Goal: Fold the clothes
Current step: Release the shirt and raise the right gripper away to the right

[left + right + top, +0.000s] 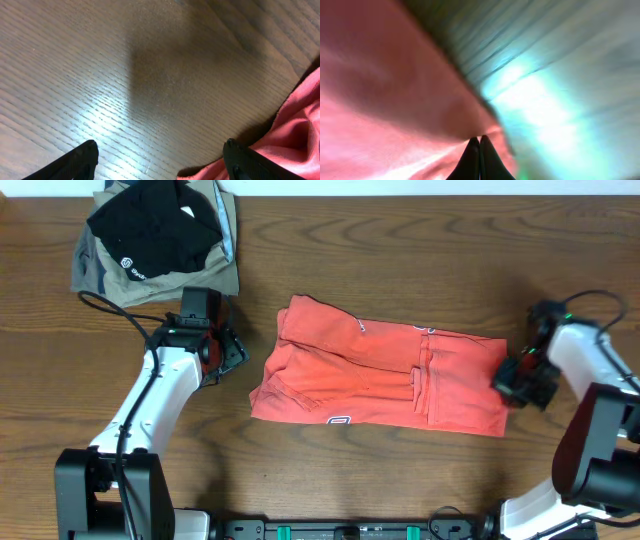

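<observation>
The clothes, a red-orange T-shirt (pixel 380 375), lie partly folded in the middle of the wooden table, a scrap of print showing at the front hem. My left gripper (pixel 230 356) hovers open just left of the shirt. In the left wrist view the left gripper (pixel 160 145) has bare wood between its fingers, and the shirt's edge (pixel 300 125) lies by the right finger. My right gripper (pixel 508 377) sits at the shirt's right edge. In the blurred right wrist view the right gripper (pixel 479 140) is shut, its tips beside the shirt's edge (pixel 395 100).
A black folded garment (pixel 155 230) rests on a khaki-grey one (pixel 100 272) at the back left corner. The left arm's cable (pixel 125 315) loops over the table beside them. Bare wood (pixel 400 470) runs along the front of the table.
</observation>
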`<state>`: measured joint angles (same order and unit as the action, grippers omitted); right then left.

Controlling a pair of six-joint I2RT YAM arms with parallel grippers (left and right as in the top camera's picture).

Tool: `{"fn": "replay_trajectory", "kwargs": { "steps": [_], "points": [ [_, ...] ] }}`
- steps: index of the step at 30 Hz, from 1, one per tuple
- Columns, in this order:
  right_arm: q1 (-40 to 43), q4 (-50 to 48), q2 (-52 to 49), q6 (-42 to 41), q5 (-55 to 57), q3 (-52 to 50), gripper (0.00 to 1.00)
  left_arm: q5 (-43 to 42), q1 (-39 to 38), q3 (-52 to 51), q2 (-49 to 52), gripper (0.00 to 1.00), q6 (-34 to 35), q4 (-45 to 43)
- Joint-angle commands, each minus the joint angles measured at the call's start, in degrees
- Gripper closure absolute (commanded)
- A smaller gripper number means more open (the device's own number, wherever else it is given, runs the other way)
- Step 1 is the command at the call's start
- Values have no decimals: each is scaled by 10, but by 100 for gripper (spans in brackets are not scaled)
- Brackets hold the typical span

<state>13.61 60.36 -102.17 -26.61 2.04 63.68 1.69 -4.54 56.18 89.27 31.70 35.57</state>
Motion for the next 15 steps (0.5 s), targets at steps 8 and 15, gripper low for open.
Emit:
{"fn": "replay_trajectory", "kwargs": {
  "steps": [8, 15],
  "points": [
    [6, 143, 1, 29, -30, 275, 98, 2, 3, -8, 7, 18, 1, 0],
    [-8, 83, 0, 44, 5, 289, 1, -119, 3, -8, 7, 18, -103, -21]
  ]
}}
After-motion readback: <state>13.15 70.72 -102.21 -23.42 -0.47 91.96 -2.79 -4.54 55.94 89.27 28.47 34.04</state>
